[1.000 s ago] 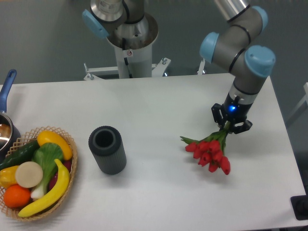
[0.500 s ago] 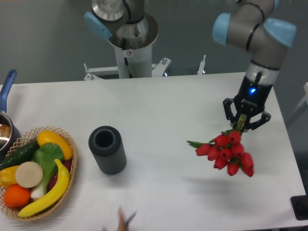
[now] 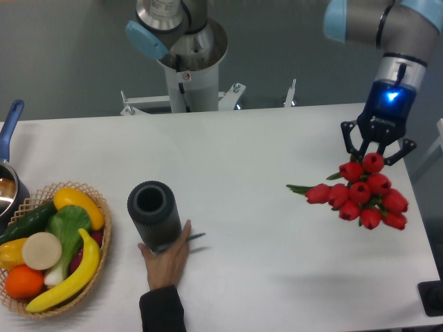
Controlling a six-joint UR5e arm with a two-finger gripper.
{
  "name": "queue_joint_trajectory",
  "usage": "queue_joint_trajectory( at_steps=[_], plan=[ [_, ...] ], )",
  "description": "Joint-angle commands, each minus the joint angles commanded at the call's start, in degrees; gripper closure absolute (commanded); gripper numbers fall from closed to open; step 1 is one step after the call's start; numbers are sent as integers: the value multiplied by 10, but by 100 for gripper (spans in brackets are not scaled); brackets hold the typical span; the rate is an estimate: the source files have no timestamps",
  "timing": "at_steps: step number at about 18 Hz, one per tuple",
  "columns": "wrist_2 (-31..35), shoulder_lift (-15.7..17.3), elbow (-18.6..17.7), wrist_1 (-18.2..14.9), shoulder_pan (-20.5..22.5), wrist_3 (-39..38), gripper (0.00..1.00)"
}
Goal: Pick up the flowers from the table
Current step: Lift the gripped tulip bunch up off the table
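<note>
We are holding the flowers (image 3: 361, 197) clamped in the gripper (image 3: 377, 149), hanging clear above the table (image 3: 263, 138), pickup appearing complete

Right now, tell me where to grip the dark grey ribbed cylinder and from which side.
Grip the dark grey ribbed cylinder across its ribbed wall from above: it stands upright, open end up. A person's hand touches its near side, so avoid coming in there.
</note>
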Motion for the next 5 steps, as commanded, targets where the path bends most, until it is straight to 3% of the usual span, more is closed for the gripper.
queue_joint_trajectory(
  at_steps=[5],
  plan=[
    [-12, 4, 0, 0, 9, -3, 73]
  ],
)
